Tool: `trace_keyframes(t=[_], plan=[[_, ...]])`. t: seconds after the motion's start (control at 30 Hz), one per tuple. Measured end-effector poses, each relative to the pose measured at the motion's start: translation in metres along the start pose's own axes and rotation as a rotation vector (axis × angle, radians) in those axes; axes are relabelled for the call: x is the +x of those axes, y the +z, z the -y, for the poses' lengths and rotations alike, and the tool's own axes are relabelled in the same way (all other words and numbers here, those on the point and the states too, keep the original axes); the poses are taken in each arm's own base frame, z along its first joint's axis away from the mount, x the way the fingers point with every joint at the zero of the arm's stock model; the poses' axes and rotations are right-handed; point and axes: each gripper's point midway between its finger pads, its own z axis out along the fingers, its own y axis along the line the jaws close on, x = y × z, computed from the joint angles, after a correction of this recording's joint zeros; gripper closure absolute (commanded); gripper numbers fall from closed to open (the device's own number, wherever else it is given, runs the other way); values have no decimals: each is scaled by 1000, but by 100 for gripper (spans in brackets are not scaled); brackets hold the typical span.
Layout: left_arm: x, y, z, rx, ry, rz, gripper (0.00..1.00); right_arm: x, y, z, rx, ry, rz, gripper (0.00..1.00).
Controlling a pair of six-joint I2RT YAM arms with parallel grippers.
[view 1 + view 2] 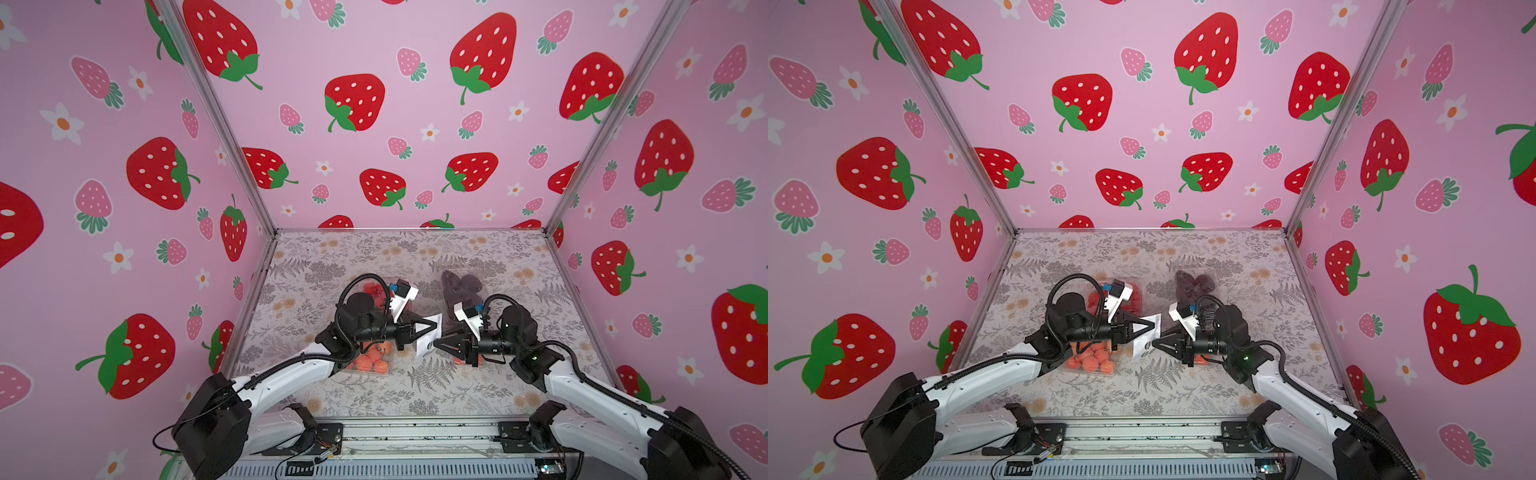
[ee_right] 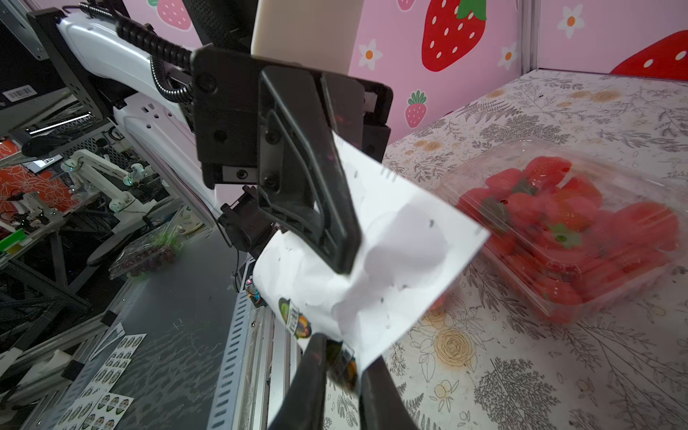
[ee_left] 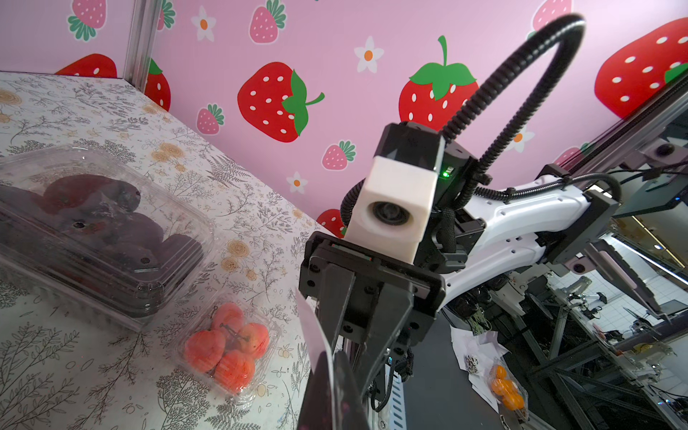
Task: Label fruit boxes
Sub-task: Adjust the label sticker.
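Strawberry box [image 2: 569, 231], dark-fruit box [image 3: 96, 231], orange-fruit box [image 3: 227, 346] closed; left fingers [image 2: 320, 208] pinch sticker sheet [image 2: 409, 260]; right fingers [image 2: 312, 379] unclear.

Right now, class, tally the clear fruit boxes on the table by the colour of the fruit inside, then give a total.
Red: 1, the strawberry box
Orange: 2, the larger orange fruit box and the smaller orange fruit box
Dark purple: 1, the dark fruit box
Total: 4 boxes
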Motion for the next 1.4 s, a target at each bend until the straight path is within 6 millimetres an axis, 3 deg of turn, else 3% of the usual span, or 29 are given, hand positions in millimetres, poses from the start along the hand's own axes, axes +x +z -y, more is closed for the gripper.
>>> trace_keyframes(t=[0.07,0.17,0.5,0.67,0.83,0.93,1.03,1.2,1.33,1.4], plan=[[0,0,0,0,1,0,100,0,0,1,4,0,0,46],[-1,-1,2,4,4,2,100,-1,-1,2,9,-5,4,44],[-6,-3,14,45,32,13,100,-4,-2,-6,-44,-10,11,74],[-5,-2,14,45,42,11,100,-4,-1,-8,-56,-14,9,100],[-4,-3,13,39,52,8,56,-4,-2,-8,-57,-11,11,100],[-4,-5,15,40,58,8,42,-9,-5,-12,-57,-30,26,100],[-1,-6,18,55,79,0,48,-13,-7,-15,-59,-46,37,100],[14,-8,21,86,87,-34,73,-14,-8,-15,-58,-48,40,100],[23,-12,23,98,103,-46,85,-15,-9,-14,-53,-47,43,100],[25,-13,23,99,108,-47,85,-15,-9,-13,-52,-47,44,100]])
